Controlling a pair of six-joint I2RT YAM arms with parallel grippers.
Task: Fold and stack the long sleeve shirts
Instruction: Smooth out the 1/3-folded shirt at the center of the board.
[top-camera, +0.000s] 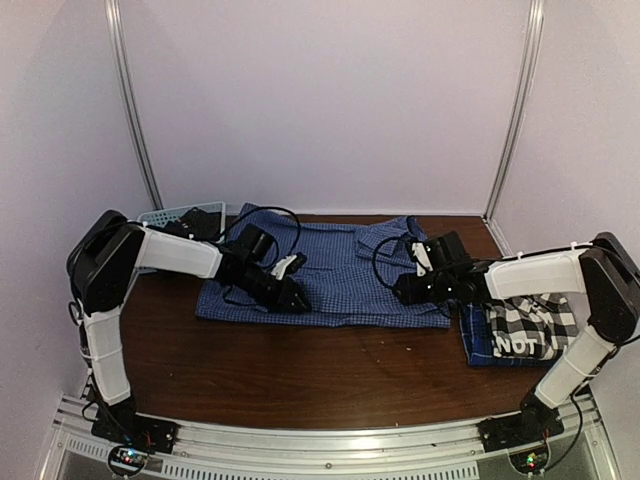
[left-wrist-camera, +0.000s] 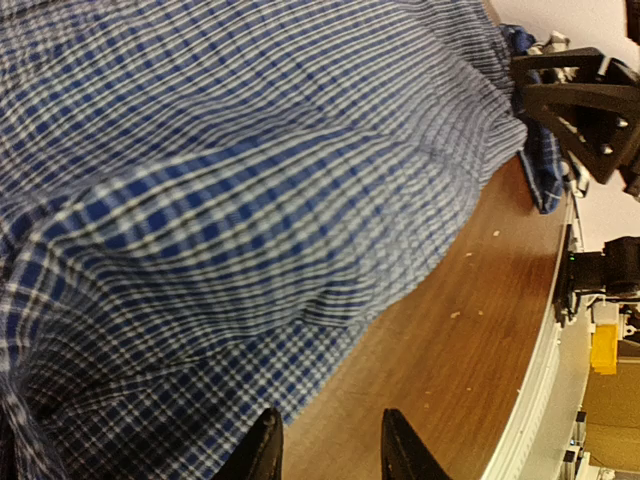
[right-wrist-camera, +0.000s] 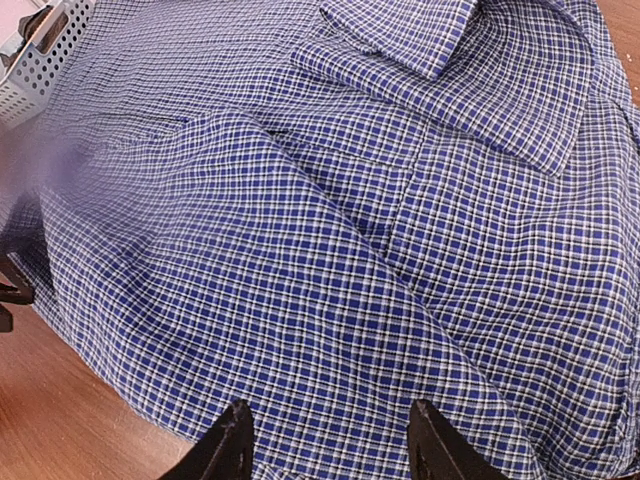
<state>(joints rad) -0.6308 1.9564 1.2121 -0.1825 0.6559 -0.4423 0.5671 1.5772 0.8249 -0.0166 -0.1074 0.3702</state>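
The blue fine-check cloth shirt (top-camera: 345, 270) lies spread across the middle of the brown wooden tabletop (top-camera: 320, 370). In the top view its long axis runs left to right, collar toward the upper right. The left tool (top-camera: 295, 297) hangs over the near hem left of centre, and the right tool (top-camera: 402, 290) over the shirt's right end. Both forearms reach inward, low and nearly level. Both tools are parted, the right widely, holding nothing. At lower right a black-and-white plaid shirt (top-camera: 530, 325) sits folded on a darker blue plaid shirt (top-camera: 475, 342).
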